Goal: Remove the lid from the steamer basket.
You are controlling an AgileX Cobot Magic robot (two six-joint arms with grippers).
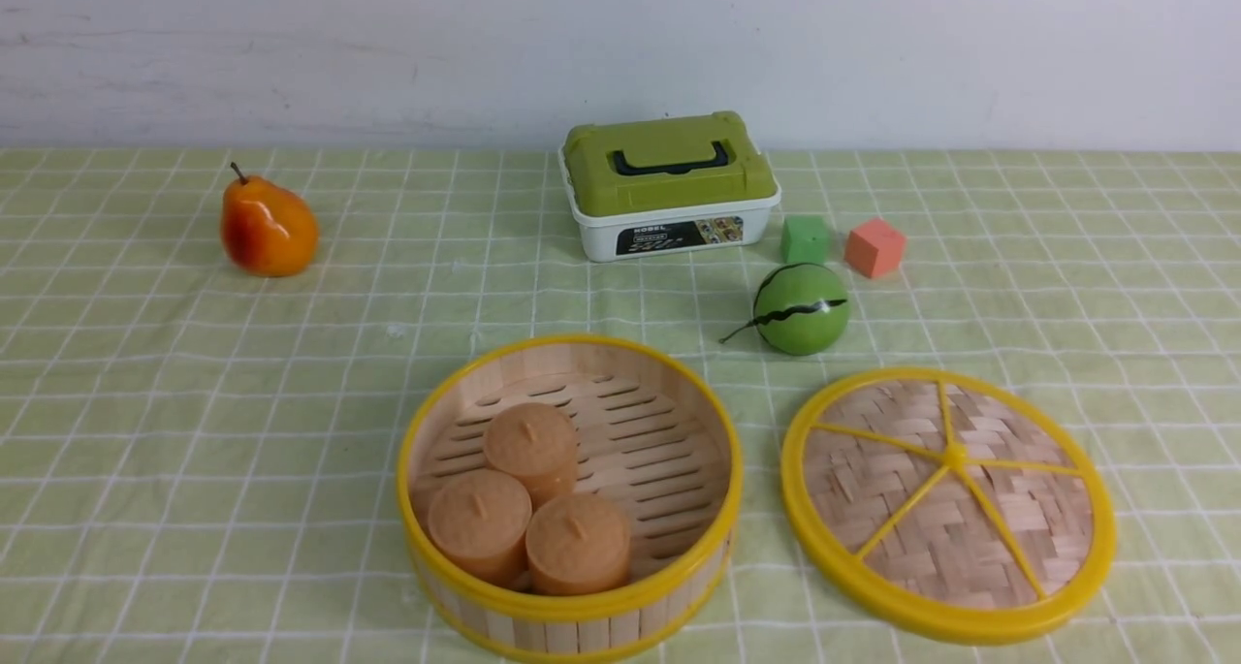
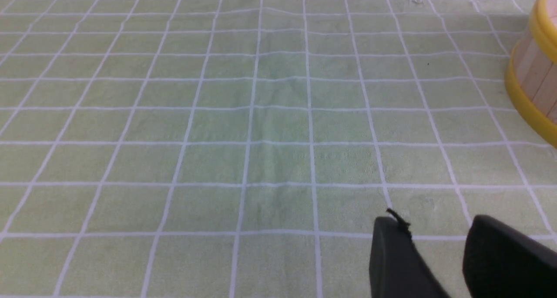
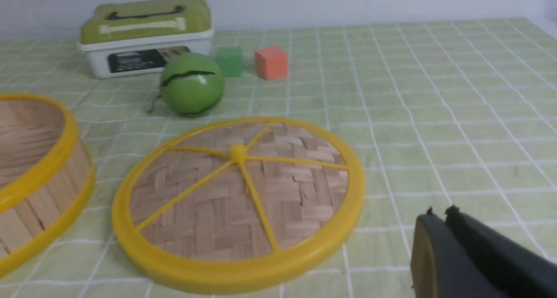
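Both arms are out of the front view; only the wrist cams show them. Nearest, the left gripper (image 2: 435,223) has its fingers apart with nothing between them. It is over bare tablecloth (image 2: 261,115), well apart from the steamer basket (image 2: 535,71). The right gripper (image 3: 440,213) has its fingers pressed together, empty, near the lid (image 3: 237,198) but not touching it. At front centre the steamer basket is uncovered, three tan cakes (image 1: 531,446) showing on its slotted floor. The lid lies flat on the cloth just right of the basket, apart from it, spokes up. Judged from that, the task looks done, with no step left. Farther back are a green ball (image 1: 801,307), green cube (image 1: 806,239), orange cube (image 1: 875,247) and olive-topped box (image 1: 669,184). A pear (image 1: 268,228) sits far left.
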